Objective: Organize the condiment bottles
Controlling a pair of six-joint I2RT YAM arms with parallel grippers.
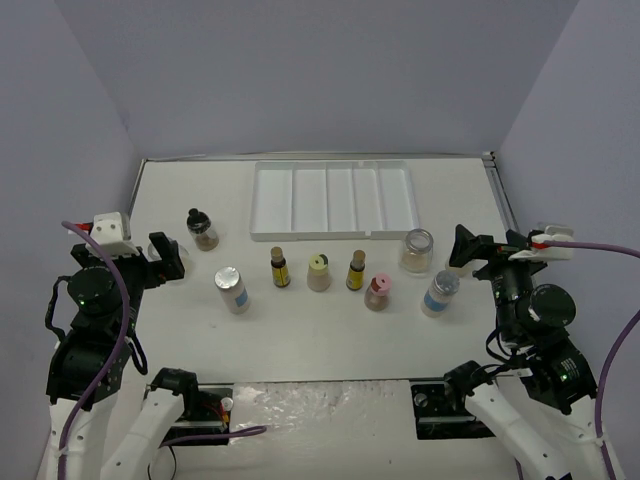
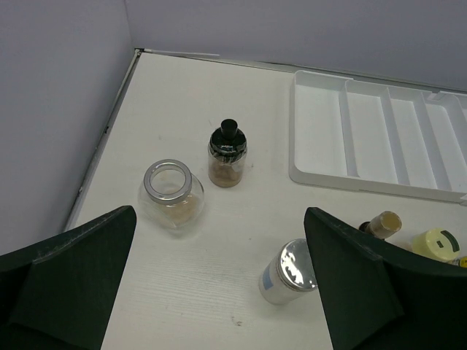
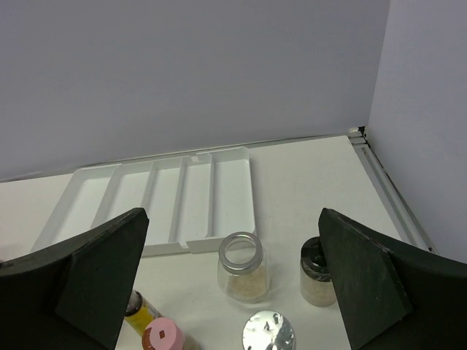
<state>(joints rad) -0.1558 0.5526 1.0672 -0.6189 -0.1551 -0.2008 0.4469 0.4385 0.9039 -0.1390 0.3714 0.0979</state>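
Both sets of jaws stand wide apart with nothing between them. The left gripper (image 1: 168, 258) hangs over the left side of the white table (image 1: 330, 330) and the right gripper (image 1: 468, 248) over its right side. Just beyond the left one sits a round clear glass jar of tan powder (image 2: 171, 193), with a small black-capped glass jar (image 2: 227, 154) a little farther back. Ahead of the right one stands a second clear jar of tan powder (image 3: 240, 267), just beside a dark-topped shaker jar (image 3: 317, 271). The others stand in a loose row mid-table: amber bottles with tan caps (image 1: 279, 267), a yellow-capped bottle (image 1: 318, 271), a pink-capped bottle (image 1: 377, 292) and blue-labelled clear bottles (image 1: 231, 289). None is in the white divided plastic tray (image 1: 310, 195) at the back, so I'd say the sorting is only at its opening step. Next, one arm must come down over its nearest jar and close squarely on it.
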